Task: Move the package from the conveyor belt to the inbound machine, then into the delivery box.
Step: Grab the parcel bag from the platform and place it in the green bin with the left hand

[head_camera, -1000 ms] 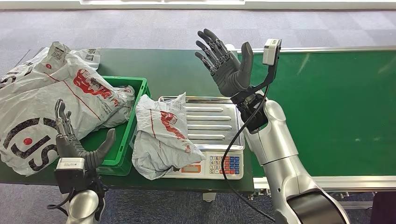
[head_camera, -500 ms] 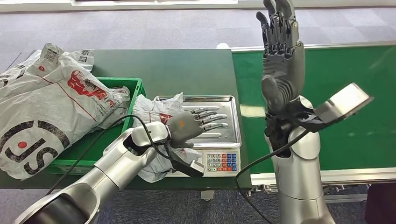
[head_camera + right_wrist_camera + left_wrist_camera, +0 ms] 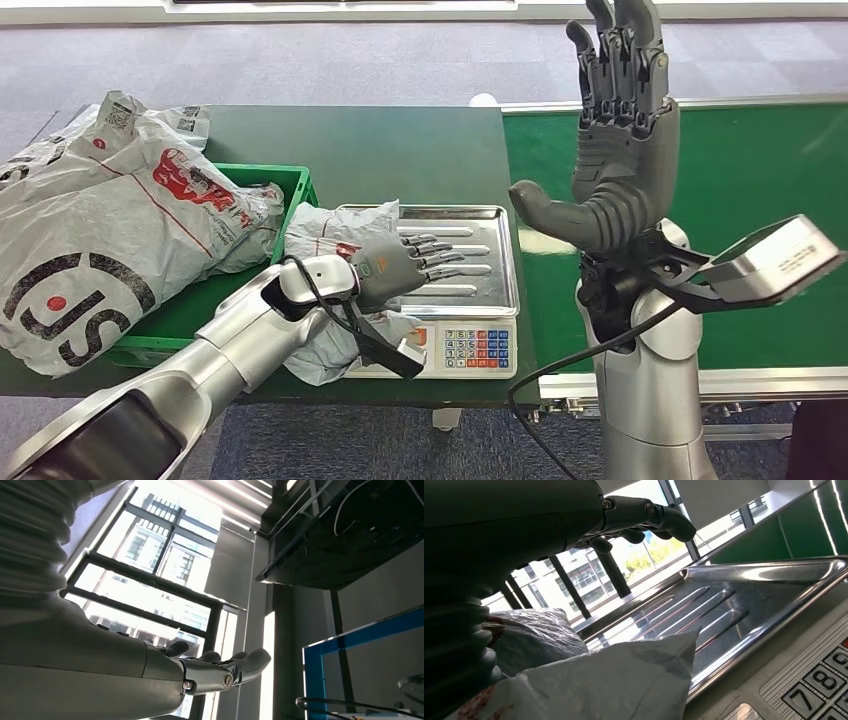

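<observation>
The left hand (image 3: pixel 395 268) lay flat, fingers apart and extended over the ribbed steel tray (image 3: pixel 480 222) of the weighing scale (image 3: pixel 470 350), holding nothing. Its palm covered part of the grey plastic package (image 3: pixel 330 232), which lay on the left end of the tray and drooped over the front edge of the scale, so whether the palm pressed on the bag could not be made out from the head view. The left wrist view showed the fingers (image 3: pixel 659 520) hovering clear above the tray (image 3: pixel 724 610), with a corner of the package (image 3: pixel 624 675) lying on the tray's rim and the keypad (image 3: pixel 819 685) cut off at the edge.

The right hand (image 3: pixel 615 140) stood upright above the green conveyor belt (image 3: pixel 760 160), open and empty, fingers straight, thumb out to the side, fingertips cut off by the frame's top. In the right wrist view that hand (image 3: pixel 210 672) showed against windows and ceiling.

Left of the scale sat a green delivery box (image 3: pixel 290 190) on the dark green tabletop (image 3: pixel 400 150), largely buried under a big grey mailing bag (image 3: pixel 100 230) whose far side ran out of frame.

Half a second before, the left hand reached slightly further across the tray, and the right hand's thumb lay in front of the palm rather than out sideways.
</observation>
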Motion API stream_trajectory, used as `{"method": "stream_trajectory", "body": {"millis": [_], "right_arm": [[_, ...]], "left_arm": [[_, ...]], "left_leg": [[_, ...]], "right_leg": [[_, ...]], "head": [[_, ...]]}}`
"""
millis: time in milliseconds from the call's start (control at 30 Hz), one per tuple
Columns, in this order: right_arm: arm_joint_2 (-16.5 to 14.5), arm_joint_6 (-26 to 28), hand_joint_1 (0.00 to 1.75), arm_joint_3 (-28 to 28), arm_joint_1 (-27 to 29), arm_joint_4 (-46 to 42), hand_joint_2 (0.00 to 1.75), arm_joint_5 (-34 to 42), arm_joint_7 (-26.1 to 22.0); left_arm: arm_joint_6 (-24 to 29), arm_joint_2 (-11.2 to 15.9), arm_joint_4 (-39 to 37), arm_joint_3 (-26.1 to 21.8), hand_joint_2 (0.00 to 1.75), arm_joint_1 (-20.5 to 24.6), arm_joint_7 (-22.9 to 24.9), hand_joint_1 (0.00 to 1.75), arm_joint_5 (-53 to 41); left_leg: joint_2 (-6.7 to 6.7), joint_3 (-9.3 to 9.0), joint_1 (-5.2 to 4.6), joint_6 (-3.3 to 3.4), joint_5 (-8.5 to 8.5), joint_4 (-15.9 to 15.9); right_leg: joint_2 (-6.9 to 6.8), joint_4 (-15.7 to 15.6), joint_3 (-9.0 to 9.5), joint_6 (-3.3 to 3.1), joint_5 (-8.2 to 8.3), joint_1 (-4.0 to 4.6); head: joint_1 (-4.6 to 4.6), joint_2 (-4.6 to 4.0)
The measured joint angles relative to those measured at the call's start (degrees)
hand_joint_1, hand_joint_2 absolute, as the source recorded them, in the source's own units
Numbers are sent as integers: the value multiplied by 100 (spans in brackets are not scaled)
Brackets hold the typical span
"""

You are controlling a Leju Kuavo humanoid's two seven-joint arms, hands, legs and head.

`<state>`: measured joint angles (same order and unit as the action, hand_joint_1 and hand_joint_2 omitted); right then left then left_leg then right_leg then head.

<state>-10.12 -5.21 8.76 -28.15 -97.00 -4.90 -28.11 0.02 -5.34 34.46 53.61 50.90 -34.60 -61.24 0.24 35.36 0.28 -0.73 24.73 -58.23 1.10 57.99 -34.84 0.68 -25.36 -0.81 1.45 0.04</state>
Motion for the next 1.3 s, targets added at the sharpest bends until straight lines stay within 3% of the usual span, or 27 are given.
{"method": "stream_trajectory", "body": {"millis": [333, 433, 533, 600, 767, 967, 1067, 1133, 1233, 1300], "right_arm": [[6, 1, 0, 0, 11, -22, 175, 0, 0], [26, 10, 0, -1, 37, -46, 175, 1, -19], [77, 19, 0, -2, 112, -122, 175, 11, -33], [108, 15, 0, -2, 138, -155, 175, 30, -26], [173, 77, 0, -2, 123, -164, 175, 146, 11], [200, 150, 0, -2, 50, -158, 175, 254, 11], [205, 162, 0, 0, 24, -157, 175, 260, 9], [205, 142, 0, 0, 12, -158, 175, 258, 15], [203, 13, 0, 1, -51, -149, 175, 251, 50], [198, -50, 0, 2, -110, -131, 175, 249, 67]], "left_arm": [[38, 5, -67, 65, 175, 33, 22, 0, 4], [571, 59, 85, 51, 175, 35, 383, 0, 140], [914, 252, 767, -146, 175, 96, 808, 0, 561], [881, 367, 1445, -504, 175, 102, 882, 0, 968], [435, 488, 3329, -1945, 175, -143, 696, 0, 2445], [148, 539, 4609, -3232, 175, -529, 502, 0, 3221], [127, 568, 4854, -3505, 175, -620, 583, 0, 2823], [87, 623, 4789, -3505, 175, -619, 834, 0, 1837], [-54, 714, 4094, -3231, 175, -517, 1166, 0, -143], [-139, 737, 3550, -3049, 175, -486, 1139, 0, -702]], "left_leg": [[-1, -5, 0, 0, -1, 0], [-1, -4, 1, -2, -3, 0], [-6, -2, 4, -3, -5, -1], [-7, 1, 5, -3, -5, 0], [-5, 4, 12, -3, -2, 3], [-12, 5, 12, -4, -3, 6], [-17, 5, 14, -4, -4, 6], [-21, 3, 14, -3, -4, 6], [-31, 1, 14, -3, -8, 5], [-33, 0, 13, -5, -11, 5]], "right_leg": [[-1, 0, 5, 0, 0, 0], [-1, 2, 2, -1, 1, 1], [-5, 3, 2, -2, 1, 2], [-7, 4, 2, -2, 1, 2], [-4, 5, -2, -6, -4, 0], [-13, 5, -1, -11, -9, 5], [-17, 5, 0, -11, -9, 5], [-22, 5, 1, -11, -9, 2], [-31, 5, 6, -11, -8, -1], [-29, 5, 5, -11, -4, -1]], "head": [[1, 0], [0, 0], [0, 0], [1, 0], [1, 0], [1, 0], [1, 0], [2, 0], [1, 0], [0, 0]]}}
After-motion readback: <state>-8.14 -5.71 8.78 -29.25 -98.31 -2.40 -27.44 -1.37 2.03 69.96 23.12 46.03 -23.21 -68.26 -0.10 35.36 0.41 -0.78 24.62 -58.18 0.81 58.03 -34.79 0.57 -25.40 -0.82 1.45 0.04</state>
